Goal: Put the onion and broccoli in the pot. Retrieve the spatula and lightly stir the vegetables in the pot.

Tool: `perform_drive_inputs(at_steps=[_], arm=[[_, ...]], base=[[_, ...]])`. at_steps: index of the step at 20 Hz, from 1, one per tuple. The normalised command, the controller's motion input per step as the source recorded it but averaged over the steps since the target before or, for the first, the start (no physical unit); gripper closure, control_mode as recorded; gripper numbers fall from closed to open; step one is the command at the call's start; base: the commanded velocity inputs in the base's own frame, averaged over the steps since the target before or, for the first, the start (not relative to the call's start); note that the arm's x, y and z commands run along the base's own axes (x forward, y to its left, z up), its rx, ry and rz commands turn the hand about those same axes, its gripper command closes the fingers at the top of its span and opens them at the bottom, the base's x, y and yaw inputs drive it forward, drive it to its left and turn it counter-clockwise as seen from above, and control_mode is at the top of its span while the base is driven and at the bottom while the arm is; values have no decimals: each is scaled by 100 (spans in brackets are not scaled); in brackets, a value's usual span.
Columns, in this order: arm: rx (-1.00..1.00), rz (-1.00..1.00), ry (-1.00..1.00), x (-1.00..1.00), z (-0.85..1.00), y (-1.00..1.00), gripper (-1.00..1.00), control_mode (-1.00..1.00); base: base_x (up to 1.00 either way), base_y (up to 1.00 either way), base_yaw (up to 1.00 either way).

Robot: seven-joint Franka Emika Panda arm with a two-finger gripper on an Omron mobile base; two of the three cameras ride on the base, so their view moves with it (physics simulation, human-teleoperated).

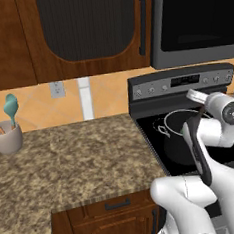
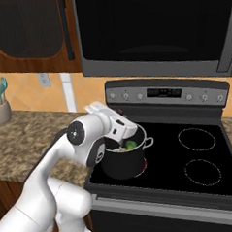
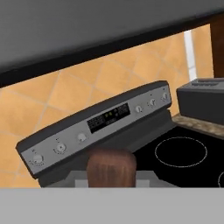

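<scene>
Over the black stovetop (image 2: 203, 156) we see the white arm bent forward, its two-finger gripper (image 3: 111, 173) closed around the brown wooden handle of the spatula (image 3: 111, 167), above the large dark grey cylindrical pot (image 2: 123, 161). Bright green broccoli (image 2: 131, 144) sits inside; onion not discernible.

The arm bends forward, its gripper (image 3: 111, 175) clamping a brown handle.

Broccoli (image 2: 131, 144) in pot (image 2: 122, 165) (on stove (image 2: 199, 167), front-left burner)
</scene>
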Motion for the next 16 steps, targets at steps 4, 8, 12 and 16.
perform_drive_inputs(at_steps=[4,8,12,16], arm=[[0,-3,17,29,-32,0,100,-100],[0,0,12,21,-41,0,100,-100],[0,0,2,21,-36,0,100,-100],[-5,0,-8,38,-36,0,100,-100]], base=[[0,0,0],[0,0,0],[0,0,0],[0,0,0]])
